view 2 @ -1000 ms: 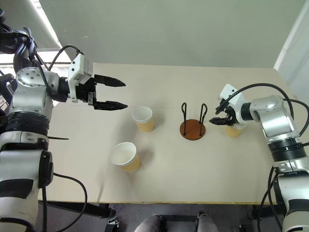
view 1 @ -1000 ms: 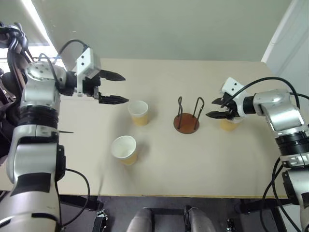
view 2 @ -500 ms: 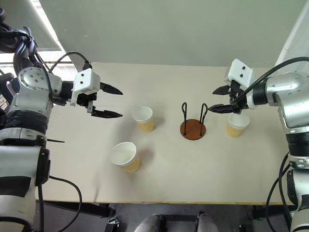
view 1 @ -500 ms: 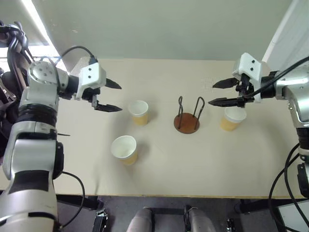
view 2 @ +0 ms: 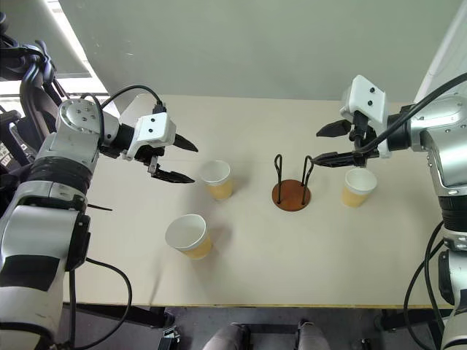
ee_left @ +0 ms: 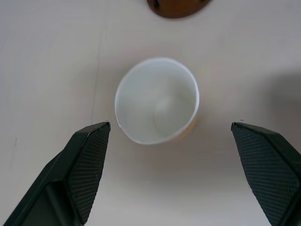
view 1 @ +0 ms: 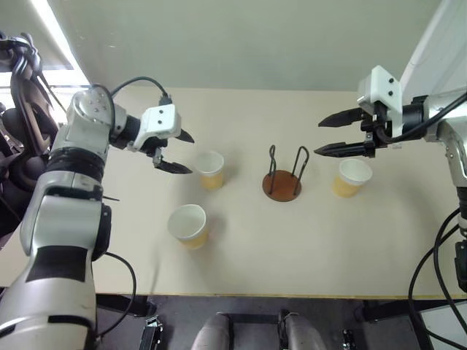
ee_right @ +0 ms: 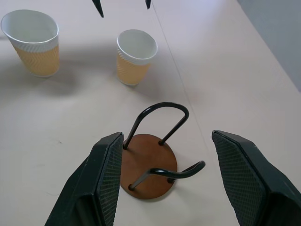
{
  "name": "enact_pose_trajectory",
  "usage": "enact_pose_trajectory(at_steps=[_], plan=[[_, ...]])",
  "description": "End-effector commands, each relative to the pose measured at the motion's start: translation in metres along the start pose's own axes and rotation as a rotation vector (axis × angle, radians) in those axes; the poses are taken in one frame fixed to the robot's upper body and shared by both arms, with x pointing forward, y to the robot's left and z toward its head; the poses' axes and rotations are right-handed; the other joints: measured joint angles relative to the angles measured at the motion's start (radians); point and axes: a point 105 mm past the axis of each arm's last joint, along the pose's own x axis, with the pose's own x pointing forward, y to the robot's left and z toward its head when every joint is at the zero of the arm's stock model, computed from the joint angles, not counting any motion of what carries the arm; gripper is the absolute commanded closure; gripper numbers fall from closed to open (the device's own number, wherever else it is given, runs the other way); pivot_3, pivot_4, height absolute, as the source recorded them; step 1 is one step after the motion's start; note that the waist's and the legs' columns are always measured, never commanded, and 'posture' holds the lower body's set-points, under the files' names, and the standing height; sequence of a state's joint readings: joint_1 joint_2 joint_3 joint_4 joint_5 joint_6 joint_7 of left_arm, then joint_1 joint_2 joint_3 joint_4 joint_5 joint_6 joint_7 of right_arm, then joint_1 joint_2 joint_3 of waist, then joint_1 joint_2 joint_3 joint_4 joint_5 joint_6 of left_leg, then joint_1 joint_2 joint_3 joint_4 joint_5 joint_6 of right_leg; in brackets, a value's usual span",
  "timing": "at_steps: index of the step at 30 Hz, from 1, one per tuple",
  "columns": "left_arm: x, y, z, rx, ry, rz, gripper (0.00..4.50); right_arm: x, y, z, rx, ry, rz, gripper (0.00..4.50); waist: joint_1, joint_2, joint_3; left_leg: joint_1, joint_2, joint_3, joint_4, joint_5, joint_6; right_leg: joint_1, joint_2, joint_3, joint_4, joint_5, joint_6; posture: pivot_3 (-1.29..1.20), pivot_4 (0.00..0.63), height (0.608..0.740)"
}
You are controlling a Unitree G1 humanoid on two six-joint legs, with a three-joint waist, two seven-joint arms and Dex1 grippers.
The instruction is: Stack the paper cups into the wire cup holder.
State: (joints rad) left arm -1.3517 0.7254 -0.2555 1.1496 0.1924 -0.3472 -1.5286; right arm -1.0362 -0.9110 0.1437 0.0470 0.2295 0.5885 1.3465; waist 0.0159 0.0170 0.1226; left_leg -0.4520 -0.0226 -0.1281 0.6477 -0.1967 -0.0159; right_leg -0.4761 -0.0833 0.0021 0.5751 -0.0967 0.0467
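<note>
Three yellow-tan paper cups stand upright on the table: one left of the wire cup holder, one nearer the front edge, one right of the holder. The holder is empty, its black loops rising from a brown disc. My left gripper hovers open just left of the first cup, tilted down at it; the left wrist view looks into that cup between the fingers. My right gripper hangs open above the table between the holder and the right cup, holding nothing.
The beige table has bare room in front of the holder and along the front edge. A white wall panel rises at the back right corner. In the right wrist view the holder lies below the fingers.
The right gripper has lifted up and away from the right cup, which stays on the table. The left gripper has sunk and tilted down toward the cup left of the holder.
</note>
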Motion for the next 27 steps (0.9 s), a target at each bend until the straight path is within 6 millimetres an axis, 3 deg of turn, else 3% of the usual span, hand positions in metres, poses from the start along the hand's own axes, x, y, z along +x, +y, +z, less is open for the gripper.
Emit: enact_pose_trajectory(at_steps=[1, 13, 27], plan=[[-0.006, 0.006, 0.003, 0.069, 0.053, 0.008, 0.06, -0.009, -0.005, 0.007, -0.043, 0.013, -0.021, 1.46, -0.001, 0.000, 0.000, 0.000, 0.000, 0.000, 0.000, 0.000, 0.000, 0.000, 0.000, 0.000, 0.000, 0.000, 0.000, 0.00, 0.150, 0.740], [0.006, -0.001, -0.013, 0.152, 0.178, -0.029, 0.06, -0.012, -0.007, 0.003, -0.052, 0.047, -0.012, 1.46, 0.000, 0.000, 0.000, -0.001, -0.001, 0.001, 0.000, 0.000, 0.000, -0.002, 0.004, 0.000, 0.001, 0.000, 0.001, 0.00, 0.150, 0.740], [0.024, -0.002, -0.005, 0.209, 0.161, -0.053, 0.06, -0.011, -0.007, 0.001, -0.060, 0.058, -0.011, 1.46, 0.001, 0.000, 0.000, -0.001, 0.000, 0.001, 0.002, 0.000, 0.001, -0.001, 0.001, 0.001, 0.002, 0.000, 0.000, 0.00, 0.150, 0.740]])
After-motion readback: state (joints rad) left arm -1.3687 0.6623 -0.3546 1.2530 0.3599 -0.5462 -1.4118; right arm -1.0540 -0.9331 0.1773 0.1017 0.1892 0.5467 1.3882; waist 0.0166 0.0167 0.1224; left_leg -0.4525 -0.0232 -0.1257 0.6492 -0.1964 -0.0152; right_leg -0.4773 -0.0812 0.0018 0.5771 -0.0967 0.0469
